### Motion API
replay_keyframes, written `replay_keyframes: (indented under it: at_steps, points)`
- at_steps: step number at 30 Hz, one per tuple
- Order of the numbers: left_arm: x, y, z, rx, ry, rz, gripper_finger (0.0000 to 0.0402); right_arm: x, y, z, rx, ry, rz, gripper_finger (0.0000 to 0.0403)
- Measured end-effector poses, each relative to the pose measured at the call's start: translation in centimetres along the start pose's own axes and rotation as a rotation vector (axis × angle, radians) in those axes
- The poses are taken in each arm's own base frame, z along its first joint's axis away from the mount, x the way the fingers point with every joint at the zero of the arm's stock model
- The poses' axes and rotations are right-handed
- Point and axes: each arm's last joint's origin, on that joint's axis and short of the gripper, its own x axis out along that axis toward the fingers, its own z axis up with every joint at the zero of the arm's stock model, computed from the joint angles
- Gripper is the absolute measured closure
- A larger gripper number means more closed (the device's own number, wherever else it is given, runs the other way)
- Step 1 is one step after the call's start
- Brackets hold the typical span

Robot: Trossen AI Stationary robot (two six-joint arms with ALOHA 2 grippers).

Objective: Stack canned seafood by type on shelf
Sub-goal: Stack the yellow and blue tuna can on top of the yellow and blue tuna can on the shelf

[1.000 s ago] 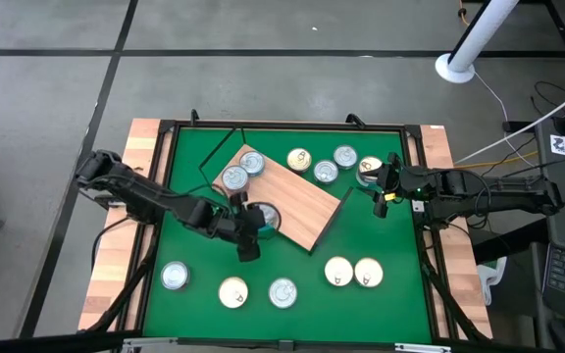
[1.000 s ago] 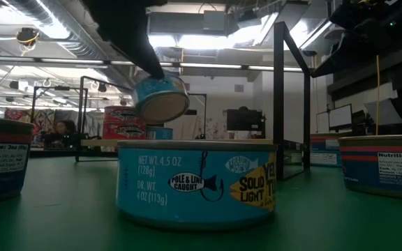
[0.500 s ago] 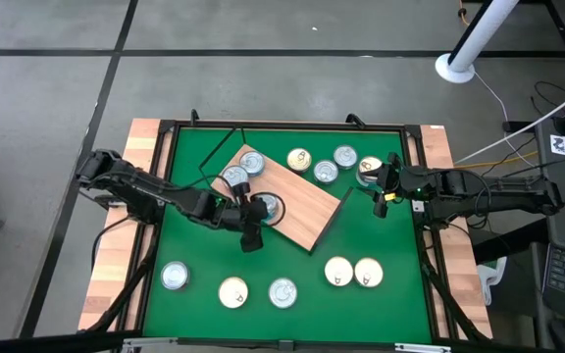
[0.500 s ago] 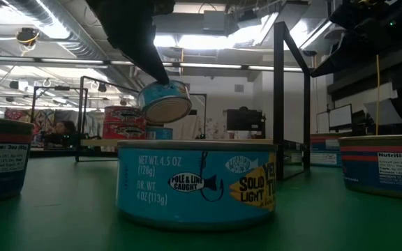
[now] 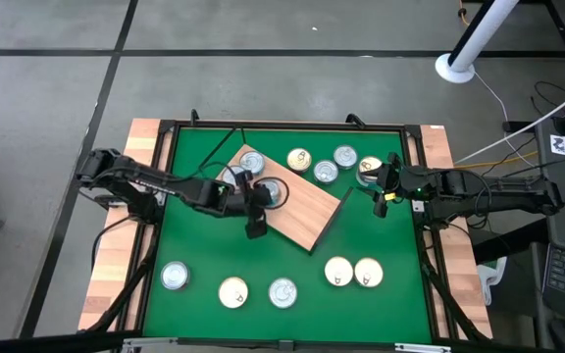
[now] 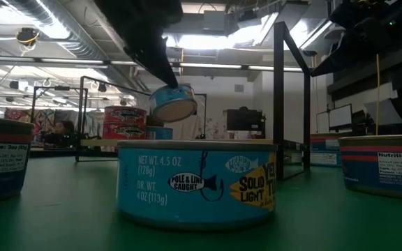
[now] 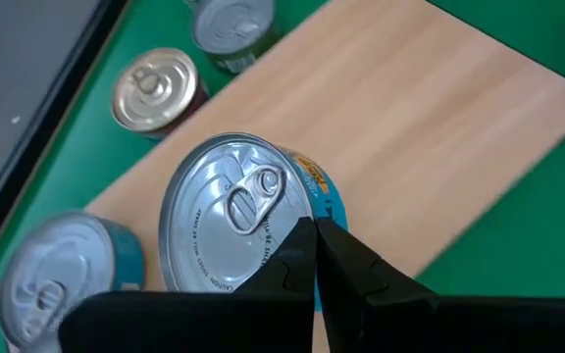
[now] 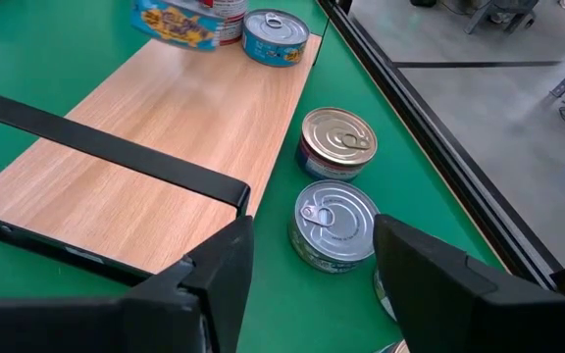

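The shelf (image 5: 302, 204) is a light wood board lying askew on the green mat. My left gripper (image 5: 263, 204) is shut on a blue-labelled tin (image 7: 233, 226) with a silver pull-tab lid, held above the board's left part. More tins stand at the board's far-left end (image 5: 251, 162). My right gripper (image 8: 312, 284) hangs open at the table's right, above a silver tin (image 8: 333, 224), touching nothing. A gold-lidded tin (image 8: 339, 142) stands beside it. My left gripper pinches the tin at its top rim (image 7: 300, 227), one finger over the lid's edge and one against the side wall. The fingers (image 6: 160, 66) slant down from the table's left. The tin (image 6: 173, 103) hangs tilted below them, clear of the board.
Several tins stand along the mat's near side (image 5: 233, 291), (image 5: 353, 272), one of them right before the low camera (image 6: 194, 183). More tins stand by the board's far-right edge (image 5: 326, 172). A black frame (image 5: 165, 196) rims the mat. The board's right half is bare.
My left gripper has carried the tin toward the table's far edge and slightly right, from the board's near-left edge to above the board. The tin stays tilted and clear of the board. The grip stays shut.
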Motion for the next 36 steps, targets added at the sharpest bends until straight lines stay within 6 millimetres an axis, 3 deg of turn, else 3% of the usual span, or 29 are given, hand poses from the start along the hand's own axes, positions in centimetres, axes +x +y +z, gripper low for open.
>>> replay_keyframes:
  at_steps: [19, 36]
  points:
    - [2.0, 4.7, 0.7, 0.051, 0.035, 0.106, 0.0401, 0.0, 0.0, 0.0, 0.000, 0.001, 0.000, 0.0191]
    - [3.2, 8.6, -0.1, 0.057, 0.150, 0.185, 0.0401, 0.0, 0.0, 0.0, -0.001, 0.002, 0.000, 0.0191]
